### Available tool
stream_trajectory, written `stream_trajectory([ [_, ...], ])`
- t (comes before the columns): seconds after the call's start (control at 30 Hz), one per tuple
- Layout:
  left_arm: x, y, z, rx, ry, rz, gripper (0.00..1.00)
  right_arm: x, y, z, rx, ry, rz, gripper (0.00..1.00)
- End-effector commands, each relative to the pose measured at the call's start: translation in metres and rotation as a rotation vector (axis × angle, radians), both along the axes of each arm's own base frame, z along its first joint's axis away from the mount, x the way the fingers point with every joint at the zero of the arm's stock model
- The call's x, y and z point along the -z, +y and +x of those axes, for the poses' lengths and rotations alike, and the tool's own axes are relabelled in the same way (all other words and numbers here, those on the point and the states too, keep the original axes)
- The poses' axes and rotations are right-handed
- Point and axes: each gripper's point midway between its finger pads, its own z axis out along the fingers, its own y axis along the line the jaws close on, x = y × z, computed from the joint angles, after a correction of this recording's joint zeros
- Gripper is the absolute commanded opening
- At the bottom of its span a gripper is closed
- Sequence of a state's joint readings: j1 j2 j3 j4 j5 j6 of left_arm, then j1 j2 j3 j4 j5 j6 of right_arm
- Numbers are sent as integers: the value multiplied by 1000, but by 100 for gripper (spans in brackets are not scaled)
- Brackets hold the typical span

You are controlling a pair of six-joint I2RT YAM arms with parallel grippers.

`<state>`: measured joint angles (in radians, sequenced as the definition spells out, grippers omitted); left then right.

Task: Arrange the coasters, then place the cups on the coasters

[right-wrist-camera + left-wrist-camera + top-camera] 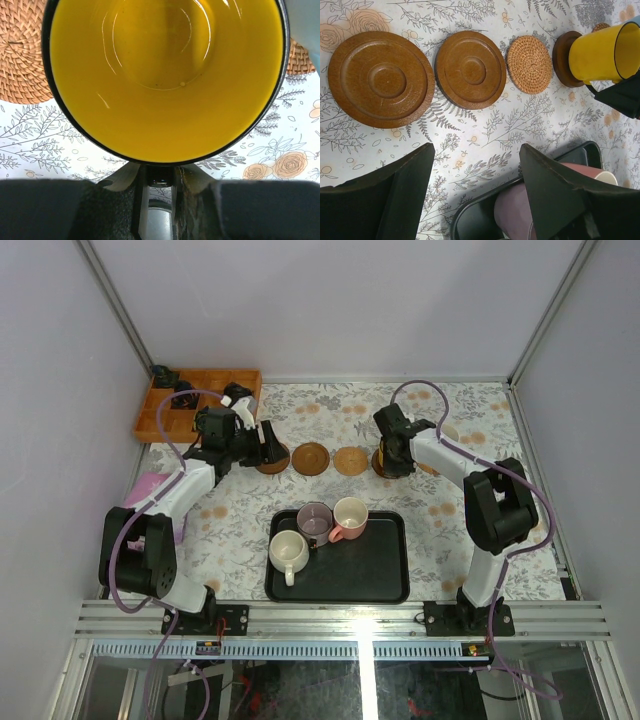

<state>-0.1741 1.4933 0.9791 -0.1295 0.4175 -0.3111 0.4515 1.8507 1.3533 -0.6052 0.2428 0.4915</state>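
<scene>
- right gripper (155, 200): clamped narrow on the handle of the yellow mug (165, 75). The handle itself is mostly buried between the black fingers, so I only see a sliver of it.
- that mug fills about half the right wrist view. From the left wrist cam it sits over a dark coaster (561, 57), but I can't tell if the base is actually touching it, since the mug covers most of the disc.
- left gripper (476, 150): jaws spread wide with nothing between them, hanging over the left end of the coaster row.
- in the row, two wooden coasters of about the same size (471, 69) are just beside each other, then a woven coaster (529, 64), then the dark one.
- another woven disc (300, 57) pokes out right of the yellow mug, mostly hidden.
- pale blue bit (305, 20) at the frame corner is cut off and could be a mug, can't say for sure.
- on the tray are the cream mug (289, 552), mauve mug (315, 520) and pink mug (350, 515), bunched close together.
- in the overhead view the left arm partly hides the first coaster.
</scene>
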Motion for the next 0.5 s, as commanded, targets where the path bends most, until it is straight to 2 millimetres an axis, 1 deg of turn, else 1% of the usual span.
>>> stream_trajectory([
  [0.0,-4,3,3,-4,-48,26,69,-19,10,26,-20,-111,35,0],
  [0.3,-2,3,4,-2,-40,29,70,-8,13,28,-30,-91,36,0],
  [0.47,1,3,4,-2,-33,30,70,-6,13,27,-27,-76,36,0],
])
